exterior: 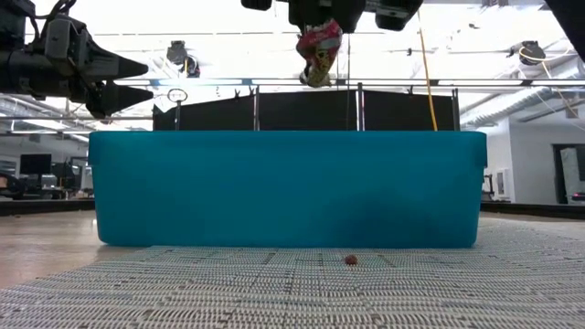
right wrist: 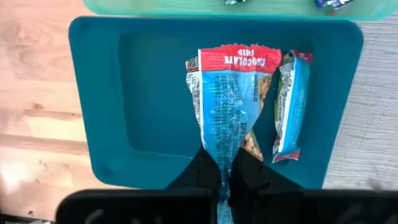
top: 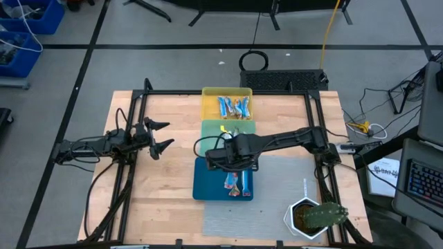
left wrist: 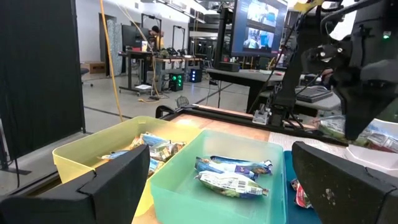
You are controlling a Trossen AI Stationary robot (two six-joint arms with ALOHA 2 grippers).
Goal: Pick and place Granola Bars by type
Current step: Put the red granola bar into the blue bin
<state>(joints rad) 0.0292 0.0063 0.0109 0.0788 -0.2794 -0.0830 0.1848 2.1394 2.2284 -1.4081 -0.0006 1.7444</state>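
Note:
My right gripper [right wrist: 225, 163] hangs over the blue tray [top: 208, 185], shut on a granola bar [right wrist: 233, 99] whose blue wrapper has a red band. In the low view that bar [exterior: 318, 50] dangles above the blue tray's wall [exterior: 288, 187]. Another blue-and-red bar [right wrist: 291, 102] lies flat on the tray floor. The green tray [left wrist: 180, 180] holds three bars [left wrist: 233, 175], and the yellow tray [top: 227, 104] holds several blue ones. My left gripper [top: 168, 134] waits open over the table's left part. My right gripper pinches the bar's crimped wrapper end [right wrist: 227, 149] between its two fingers, coming from above and pointing down. The bar hangs below the fingers, lifted clear above the blue tray, with its red-banded end [right wrist: 239, 59] lowest.
The three trays stand in a row along the table's middle, yellow farthest and blue nearest. A grey mat [top: 277, 200] covers the near right part, with a potted plant [top: 315, 218] at its corner. A small crumb [exterior: 350, 260] lies on the mat. Bare wood [top: 166, 180] spreads left of the trays.

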